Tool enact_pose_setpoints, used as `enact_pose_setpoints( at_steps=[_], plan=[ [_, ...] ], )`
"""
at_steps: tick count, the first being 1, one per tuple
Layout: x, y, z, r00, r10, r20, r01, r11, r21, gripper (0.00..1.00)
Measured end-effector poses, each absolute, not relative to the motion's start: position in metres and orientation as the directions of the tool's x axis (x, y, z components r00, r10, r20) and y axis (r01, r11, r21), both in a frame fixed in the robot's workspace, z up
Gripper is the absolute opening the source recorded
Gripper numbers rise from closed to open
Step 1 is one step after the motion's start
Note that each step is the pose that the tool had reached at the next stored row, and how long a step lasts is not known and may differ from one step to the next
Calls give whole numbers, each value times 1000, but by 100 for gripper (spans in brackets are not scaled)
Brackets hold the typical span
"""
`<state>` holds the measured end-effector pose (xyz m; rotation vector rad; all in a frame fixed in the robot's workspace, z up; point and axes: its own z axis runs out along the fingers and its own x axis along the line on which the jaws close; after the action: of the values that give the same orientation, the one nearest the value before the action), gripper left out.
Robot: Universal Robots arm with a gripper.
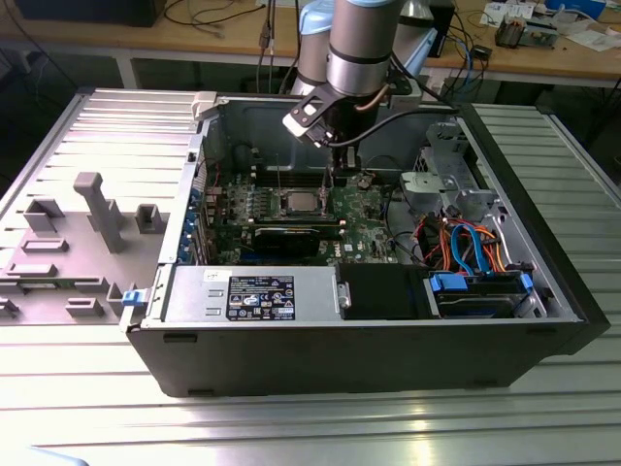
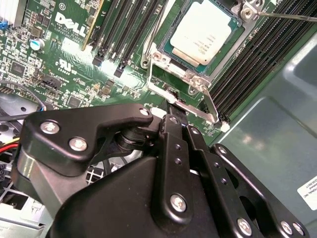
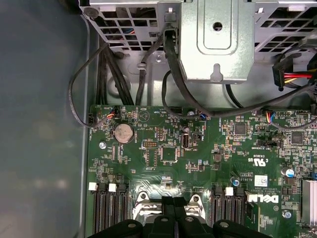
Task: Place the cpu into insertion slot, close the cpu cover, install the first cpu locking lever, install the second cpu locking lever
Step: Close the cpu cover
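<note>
vertical arm (image 1: pixel 357 49); pincer (image 2: pixel 171 106) closed, downward

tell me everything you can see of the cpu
The small flat square cpu has a dull silver-grey metal top with a stepped rim over a greenish base. It lies flat and level on the green motherboard, beside the thin silvery metal cpu cover, which stands raised open. The black gripper hangs beside the frame's corner, not touching the chip.
</note>
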<state>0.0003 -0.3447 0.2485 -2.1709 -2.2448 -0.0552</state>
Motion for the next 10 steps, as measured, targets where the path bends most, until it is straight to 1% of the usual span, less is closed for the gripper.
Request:
enact_pose_setpoints(
  at_steps=[10],
  plan=[
    [-3,-345,248,-34,999,38,999,33,13,11]
  ],
)
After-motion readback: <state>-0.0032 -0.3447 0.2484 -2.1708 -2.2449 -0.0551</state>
